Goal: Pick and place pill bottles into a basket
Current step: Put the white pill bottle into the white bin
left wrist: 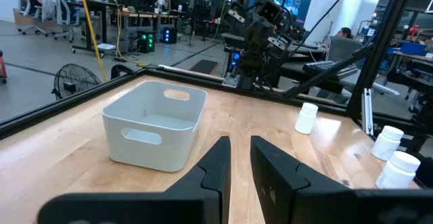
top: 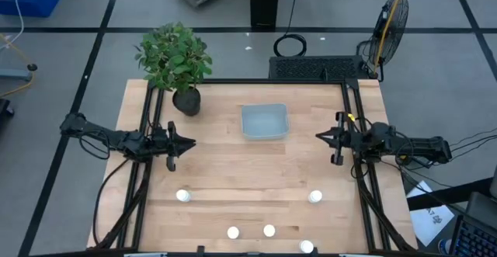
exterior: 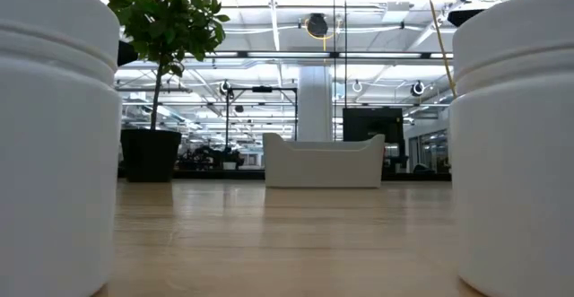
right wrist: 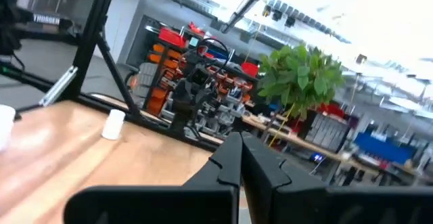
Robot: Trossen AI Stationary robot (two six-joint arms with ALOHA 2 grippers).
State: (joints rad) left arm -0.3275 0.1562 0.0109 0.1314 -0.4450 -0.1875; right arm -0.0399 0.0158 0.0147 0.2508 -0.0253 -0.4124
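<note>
- Nearest your table-level camera, 2 pill bottles (exterior: 54, 135) loom at either edge of the low view, because that camera sits right among the front row of them.
- You have 5 of them in all: from overhead, 1 at front left, 2 close together at the front centre, 1 at front right, and 1 at the very front edge, all upright on the bare table (top: 225, 179) and well apart from the basket (top: 264, 122).
- Your basket sits at the back centre, between the 2 arms, so either should be able to reach it. It looks empty from above and in the left wrist view, so I judge that nothing has been placed yet.
- Your left gripper (top: 186, 142) hangs above the left side of the table, pointing toward the basket. Its fingers (left wrist: 218, 162) show a narrow gap and pinch nothing.
- Your right gripper (top: 319, 137) mirrors it on the right, its fingers (right wrist: 230, 158) pressed together and empty.
- Neither arm is over a bottle; the left is still, while the right is already moving.
- A potted plant (top: 175, 59) stands at the back left, beside the basket but apart from it; keep the left arm clear of it.
</note>
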